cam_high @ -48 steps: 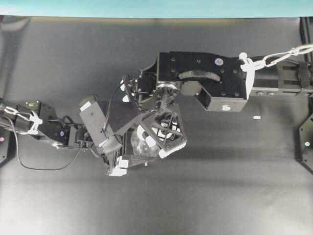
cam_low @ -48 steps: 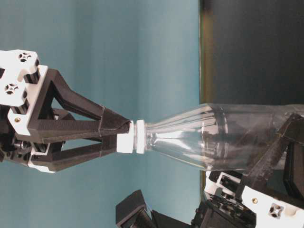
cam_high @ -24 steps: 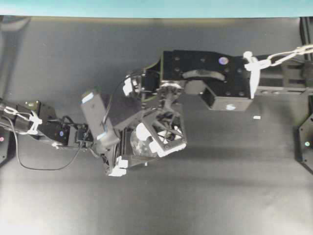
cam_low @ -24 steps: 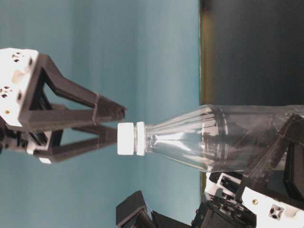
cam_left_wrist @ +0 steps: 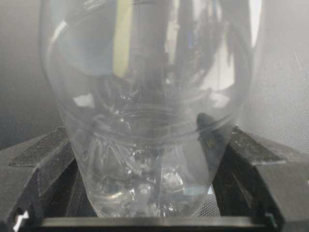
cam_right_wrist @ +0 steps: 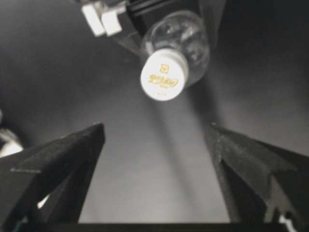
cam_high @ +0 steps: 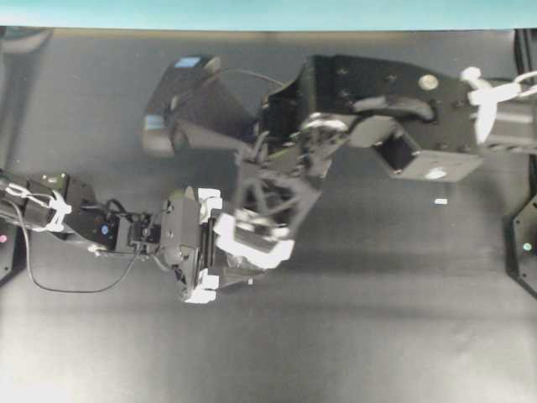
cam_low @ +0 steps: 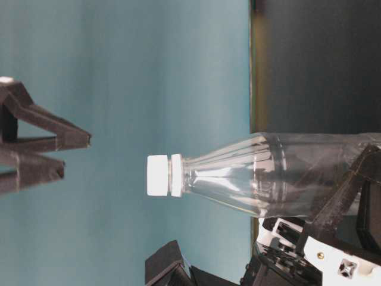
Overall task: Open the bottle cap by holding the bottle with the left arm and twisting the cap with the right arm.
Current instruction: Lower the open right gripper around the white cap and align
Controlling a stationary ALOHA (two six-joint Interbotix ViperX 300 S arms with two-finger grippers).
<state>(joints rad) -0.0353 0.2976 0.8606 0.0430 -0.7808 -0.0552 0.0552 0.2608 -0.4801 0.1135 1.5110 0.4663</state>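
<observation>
I have the bottle standing upright on the dark desk, a little left of the middle, and my left arm grips its lower body. From the left wrist view the clear base sits between the two black fingers, both pressed against its sides. The white cap is on the neck. My right arm reaches in from the right with its fingers spread wide and holding nothing. In the table-level view their tips stand well apart from the cap. Looking down the right wrist view, the cap lies beyond the open fingers with a gold logo on top.
</observation>
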